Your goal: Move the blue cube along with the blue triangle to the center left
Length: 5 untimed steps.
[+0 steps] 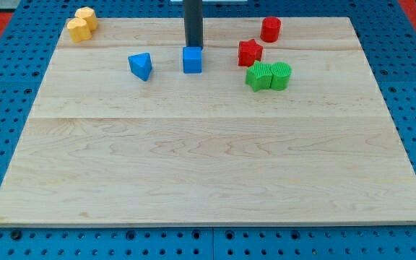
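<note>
The blue cube (192, 60) sits near the view's top, a little left of centre. The blue triangle (141, 66) lies to its left, with a gap between them. My rod comes down from the view's top edge, and my tip (193, 47) stands just behind the blue cube, at its top side, touching or nearly touching it.
Two yellow blocks (82, 23) sit together at the view's top left corner. A red cylinder (270, 29) and a red star (250, 52) lie right of the cube. Two green blocks (269, 76) sit side by side below the star. The wooden board (208, 159) rests on a blue pegboard.
</note>
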{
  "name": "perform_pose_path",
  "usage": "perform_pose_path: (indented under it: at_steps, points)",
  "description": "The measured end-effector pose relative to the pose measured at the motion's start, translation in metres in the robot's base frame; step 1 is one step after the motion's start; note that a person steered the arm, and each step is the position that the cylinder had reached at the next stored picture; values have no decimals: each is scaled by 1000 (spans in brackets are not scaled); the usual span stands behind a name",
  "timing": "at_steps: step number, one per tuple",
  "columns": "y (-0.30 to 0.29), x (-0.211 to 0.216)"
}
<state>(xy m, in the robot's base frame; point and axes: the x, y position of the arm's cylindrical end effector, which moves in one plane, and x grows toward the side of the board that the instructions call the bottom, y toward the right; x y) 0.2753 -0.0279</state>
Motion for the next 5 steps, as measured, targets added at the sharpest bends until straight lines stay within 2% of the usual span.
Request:
perform_pose_path:
  at_steps: [3, 4, 5]
  points:
    - [39, 18]
    - [32, 39]
    - [6, 41]
